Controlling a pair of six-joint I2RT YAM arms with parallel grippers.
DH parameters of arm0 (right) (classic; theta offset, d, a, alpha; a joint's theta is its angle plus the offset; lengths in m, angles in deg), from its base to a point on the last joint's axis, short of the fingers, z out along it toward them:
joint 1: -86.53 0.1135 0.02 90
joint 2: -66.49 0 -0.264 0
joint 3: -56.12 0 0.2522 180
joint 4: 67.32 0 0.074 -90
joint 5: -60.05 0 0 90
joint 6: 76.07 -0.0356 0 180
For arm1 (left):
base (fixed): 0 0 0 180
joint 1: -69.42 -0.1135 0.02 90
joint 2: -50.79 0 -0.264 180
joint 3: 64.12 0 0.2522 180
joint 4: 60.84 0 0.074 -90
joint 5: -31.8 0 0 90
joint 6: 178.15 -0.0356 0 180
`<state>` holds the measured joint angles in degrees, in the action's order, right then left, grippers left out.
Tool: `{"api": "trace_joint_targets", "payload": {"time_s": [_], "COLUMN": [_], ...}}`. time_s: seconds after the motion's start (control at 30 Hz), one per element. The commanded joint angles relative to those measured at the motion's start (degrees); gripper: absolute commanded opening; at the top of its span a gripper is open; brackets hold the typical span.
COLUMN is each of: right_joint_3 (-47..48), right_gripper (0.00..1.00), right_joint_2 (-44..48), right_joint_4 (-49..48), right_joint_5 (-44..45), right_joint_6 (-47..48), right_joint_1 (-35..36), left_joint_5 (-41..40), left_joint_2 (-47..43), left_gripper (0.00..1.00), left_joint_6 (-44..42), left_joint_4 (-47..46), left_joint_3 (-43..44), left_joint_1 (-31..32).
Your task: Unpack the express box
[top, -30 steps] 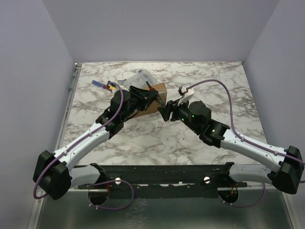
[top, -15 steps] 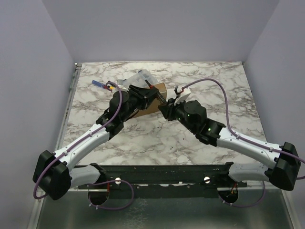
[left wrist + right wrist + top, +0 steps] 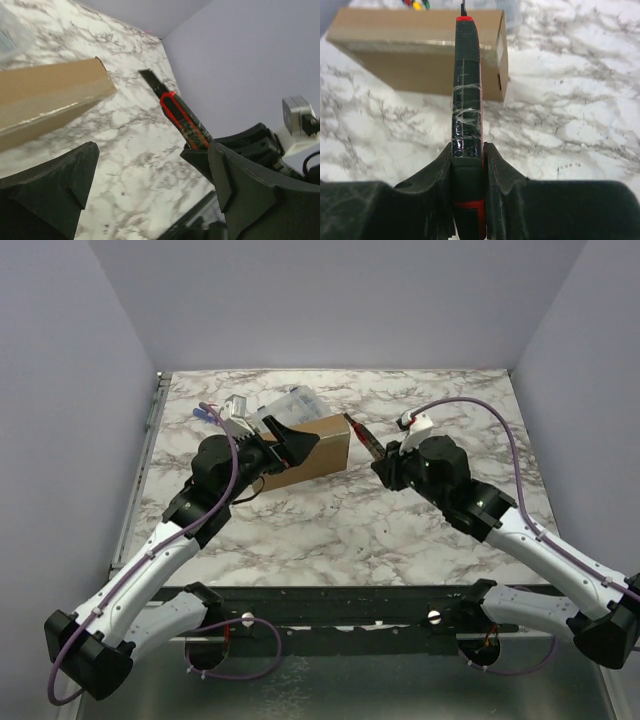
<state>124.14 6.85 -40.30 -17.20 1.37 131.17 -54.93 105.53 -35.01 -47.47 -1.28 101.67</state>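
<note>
The express box (image 3: pixel 318 443) is a brown cardboard box lying closed on the marble table; it also shows as the box (image 3: pixel 45 95) and the box (image 3: pixel 420 55). My right gripper (image 3: pixel 386 464) is shut on the handle of a red and black utility knife (image 3: pixel 362 437). The knife (image 3: pixel 466 95) points at the box's right end, and its tip (image 3: pixel 150 77) hangs just off that corner. My left gripper (image 3: pixel 293 446) stands open over the box's left front. Between its fingers (image 3: pixel 152 160) there is nothing.
Behind the box lie a clear plastic case (image 3: pixel 292 402) and several coloured pens (image 3: pixel 207 412). The table's left edge has a metal rail (image 3: pixel 150 420). Purple walls close in the back and both sides.
My left gripper has opened and its arm has drawn back to the left. My right gripper has shut on the knife and pulled back to the right with it.
</note>
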Motion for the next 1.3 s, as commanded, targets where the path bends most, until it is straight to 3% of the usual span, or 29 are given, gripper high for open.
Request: {"api": "trace_joint_targets", "payload": {"time_s": [0.0, 0.07, 0.17, 0.23, 0.3, 0.7, 0.77, 0.87, 1.0, 1.07, 1.17, 1.2, 1.27], "right_joint_3": [3.28, 4.10, 5.25, 5.10, 4.46, 4.01, 3.96, 3.59, 2.13, 1.67, 1.86, 1.90, 1.57], "right_gripper": [0.01, 0.01, 0.01, 0.01, 0.01, 0.01, 0.01, 0.00, 0.01, 0.01, 0.01, 0.08, 0.53], "right_joint_2": [-0.10, -0.91, -3.15, -3.94, -3.85, -4.18, -4.14, -3.23, -1.11, -0.19, 0.60, 0.96, 2.27], "right_joint_4": [15.98, 18.56, 21.92, 23.37, 23.10, 21.51, 21.42, 21.16, 20.28, 19.83, 19.35, 18.81, 16.71], "right_joint_5": [-16.31, -26.42, -41.89, -47.66, -49.93, -61.48, -61.71, -61.67, -61.26, -61.05, -59.99, -58.04, -51.80], "right_joint_6": [3.07, 3.28, 4.78, 6.52, 7.09, 8.19, 8.23, 8.21, 7.60, 7.18, 6.71, 6.09, 3.69], "right_joint_1": [-1.29, -1.25, -1.28, -1.25, -1.15, -1.16, -1.20, -1.19, -1.21, -1.19, -1.17, -1.20, -1.20], "left_joint_5": [5.44, 11.67, 30.30, 42.21, 48.74, 57.99, 58.11, 58.32, 58.69, 58.59, 58.37, 57.78, 55.79], "left_joint_2": [-2.90, -2.32, -0.06, 2.58, 4.43, 5.63, 6.18, 6.19, 4.77, 4.42, 4.60, 4.59, 4.27], "left_gripper": [0.99, 0.99, 0.99, 0.99, 0.99, 0.97, 0.87, 0.63, 0.48, 0.33, 0.00, 0.00, 0.00], "left_joint_6": [-27.64, -33.82, -39.20, -39.77, -39.26, -39.79, -39.78, -39.85, -40.81, -41.04, -41.20, -41.19, -41.19], "left_joint_4": [7.75, 9.68, 11.90, 12.32, 12.42, 12.66, 12.68, 12.73, 12.85, 12.82, 12.92, 12.99, 13.03], "left_joint_3": [4.35, 5.57, 6.26, 5.36, 3.83, -0.85, -1.19, -1.57, -1.62, -1.49, -1.18, -0.98, -0.35], "left_joint_1": [-0.08, -0.08, -0.08, -0.04, 0.16, 7.75, 8.29, 8.44, 8.44, 8.45, 8.44, 8.40, 8.40]}}
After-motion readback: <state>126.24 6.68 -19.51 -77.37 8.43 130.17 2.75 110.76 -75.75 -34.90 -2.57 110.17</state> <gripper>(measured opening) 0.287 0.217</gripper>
